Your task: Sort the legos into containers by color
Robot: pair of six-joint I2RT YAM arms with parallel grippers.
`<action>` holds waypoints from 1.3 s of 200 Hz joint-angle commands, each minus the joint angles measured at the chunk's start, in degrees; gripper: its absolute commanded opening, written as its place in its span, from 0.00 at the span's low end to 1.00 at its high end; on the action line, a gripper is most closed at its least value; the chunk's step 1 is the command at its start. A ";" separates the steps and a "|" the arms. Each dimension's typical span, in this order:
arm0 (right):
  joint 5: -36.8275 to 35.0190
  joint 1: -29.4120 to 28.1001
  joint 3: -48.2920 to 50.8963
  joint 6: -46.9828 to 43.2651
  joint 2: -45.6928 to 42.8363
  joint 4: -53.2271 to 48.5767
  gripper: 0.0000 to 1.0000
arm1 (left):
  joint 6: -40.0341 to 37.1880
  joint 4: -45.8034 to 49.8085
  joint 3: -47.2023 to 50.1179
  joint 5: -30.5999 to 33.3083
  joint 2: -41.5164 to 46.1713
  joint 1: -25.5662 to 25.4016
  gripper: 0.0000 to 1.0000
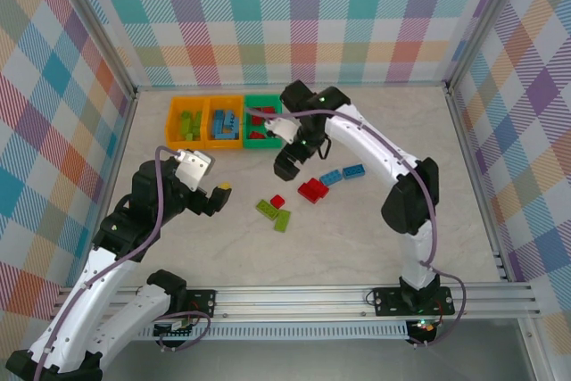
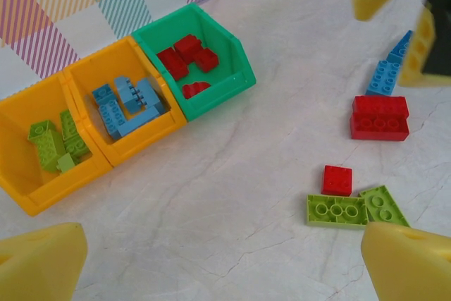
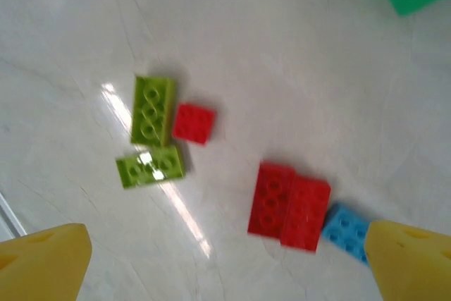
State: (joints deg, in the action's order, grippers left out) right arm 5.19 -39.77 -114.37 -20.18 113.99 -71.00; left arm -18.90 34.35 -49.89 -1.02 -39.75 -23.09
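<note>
Hanging above the loose bricks, the right gripper [image 3: 229,262] has its yellow fingers [image 3: 46,259] spread wide with nothing between them. Below it on the table [image 3: 232,40] lie two lime green bricks [image 3: 152,109], with a small red brick [image 3: 194,123] touching one of them. Further along are two larger red pieces [image 3: 289,204] and a light blue brick [image 3: 345,227] just beside them. A second light blue brick [image 1: 353,170] lies to the right of these.

The left gripper [image 1: 219,194] is also wide open and empty, held over bare table to the left of the loose pieces.

The three bins [image 1: 206,122] sit joined in a row near the back wall. The left orange bin [image 2: 63,185] holds lime green bricks, the middle orange bin [image 2: 144,139] holds light blue ones, and the green bin [image 2: 215,100] holds red ones.
</note>
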 commanded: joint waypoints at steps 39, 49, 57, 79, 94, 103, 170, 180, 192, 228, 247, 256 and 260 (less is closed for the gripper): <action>-6.29 -1.42 24.18 19.62 -8.66 20.64 1.00 | -0.18 0.11 0.09 -1.90 0.45 0.68 1.00; -4.39 -1.71 26.44 25.16 -8.66 24.52 1.00 | -0.26 0.02 0.19 -1.99 0.38 0.69 1.00; -1.42 -2.25 28.83 29.46 -8.96 28.66 0.99 | -0.26 0.17 0.20 -1.78 0.24 0.68 1.00; 4.16 -4.53 38.19 39.02 -10.93 44.38 0.91 | -0.32 0.46 0.09 -0.89 0.25 0.68 1.00; 5.44 -5.21 42.55 43.98 -10.94 52.57 0.82 | -0.31 0.38 0.15 -0.48 0.37 0.68 1.00; 4.79 -5.38 44.08 46.33 -10.69 54.95 0.77 | -0.35 0.33 0.25 -0.32 0.42 0.68 1.00; -1.38 -7.44 46.59 46.86 -6.42 59.16 0.65 | -0.29 0.23 -0.08 -1.26 -1.03 0.68 1.00; -3.15 -7.67 46.16 45.61 -5.25 58.12 0.63 | -0.27 0.18 -0.06 -1.43 -1.12 0.68 1.00; -3.44 -7.73 44.49 44.08 -3.56 55.58 0.63 | -0.26 0.15 -0.06 -1.83 -1.20 0.68 1.00; -2.47 -8.57 42.43 42.91 -0.67 52.21 0.60 | -0.18 0.06 -0.27 -2.76 -1.64 0.68 1.00; -5.17 -8.57 43.41 44.12 -0.62 51.10 0.54 | -0.18 0.19 -0.35 -2.67 -1.65 0.72 1.00; -7.95 -8.53 43.60 44.56 -0.77 49.87 0.52 | -0.20 0.19 -0.32 -2.63 -1.65 0.68 1.00; -9.28 -8.49 43.68 44.76 -0.91 49.20 0.51 | -0.18 0.19 -0.35 -2.66 -1.61 0.68 1.00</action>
State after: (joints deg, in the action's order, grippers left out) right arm 1.37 -47.88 -71.33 24.03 112.14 -16.95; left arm -18.90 34.35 -49.89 -2.55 -41.52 -23.05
